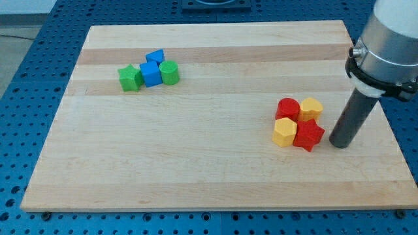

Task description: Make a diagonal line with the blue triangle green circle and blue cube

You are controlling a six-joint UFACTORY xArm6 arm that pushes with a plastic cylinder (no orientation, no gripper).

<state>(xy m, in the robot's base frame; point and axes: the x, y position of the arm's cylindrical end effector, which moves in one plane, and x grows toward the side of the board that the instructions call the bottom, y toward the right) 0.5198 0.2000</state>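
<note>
**Tip parked far from the blue-green cluster**

The worktop (215, 183) carries everything. My tip (339, 145), having no fingers to open or close, stands well right of the blue cube (151, 74), which touches the green circle (170, 73) and blue triangle (155, 57), still bunched

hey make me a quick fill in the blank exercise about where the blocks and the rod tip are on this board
1. The blue cube sits between the green star and the green ____.
2. The blue triangle lies toward the view's ____ from the blue cube.
3. My tip rests just to the view's right of the ____ star.

Missing words: circle; top; red
</note>
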